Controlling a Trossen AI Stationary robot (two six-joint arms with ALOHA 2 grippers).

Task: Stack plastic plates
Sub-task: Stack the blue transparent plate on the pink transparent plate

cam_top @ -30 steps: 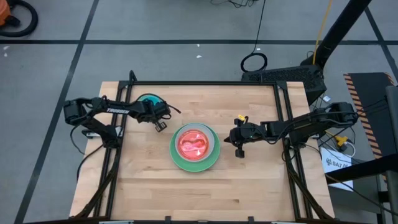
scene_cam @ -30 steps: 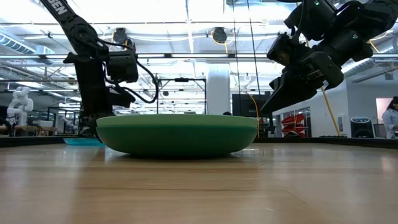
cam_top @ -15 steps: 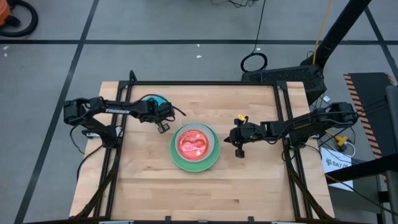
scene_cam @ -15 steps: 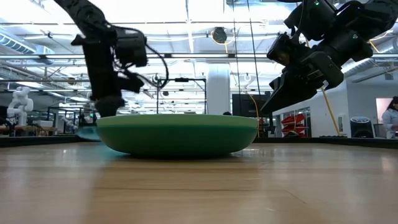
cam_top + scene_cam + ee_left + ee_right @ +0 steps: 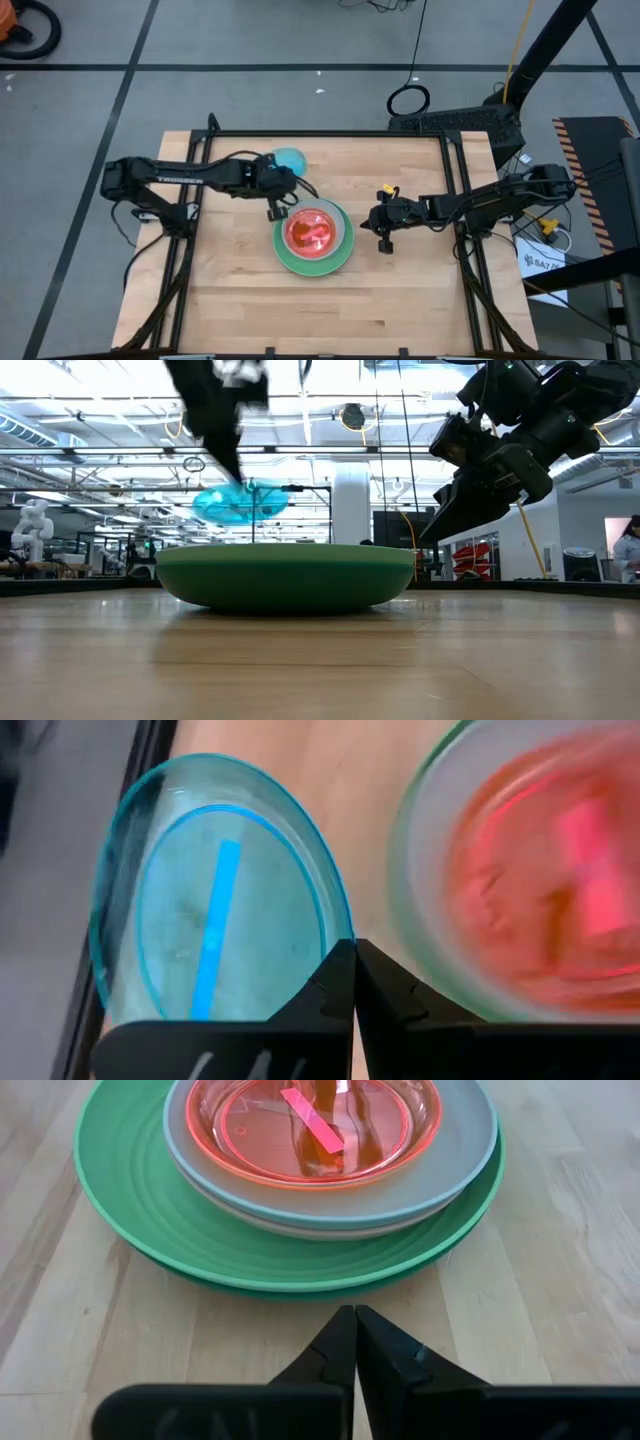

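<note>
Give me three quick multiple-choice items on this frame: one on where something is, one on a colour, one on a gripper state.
1. Where is the translucent blue plate?
A. Flat on the table
B. Held in the air by the left gripper, beside the stack
C. Under the stack

2. What colour is the top plate of the stack?
A. Pink-red
B. Yellow
C. Black

3. How is the right gripper?
A. Shut on a plate
B. Wide open over the stack
C. Shut and empty, beside the stack

Answers:
1. B: the low view shows the blue plate above the stack's rim, hanging from the left arm.
2. A: the high and right wrist views show a pink-red plate uppermost.
3. C: the right wrist view shows its fingers meeting with nothing between them.
</note>
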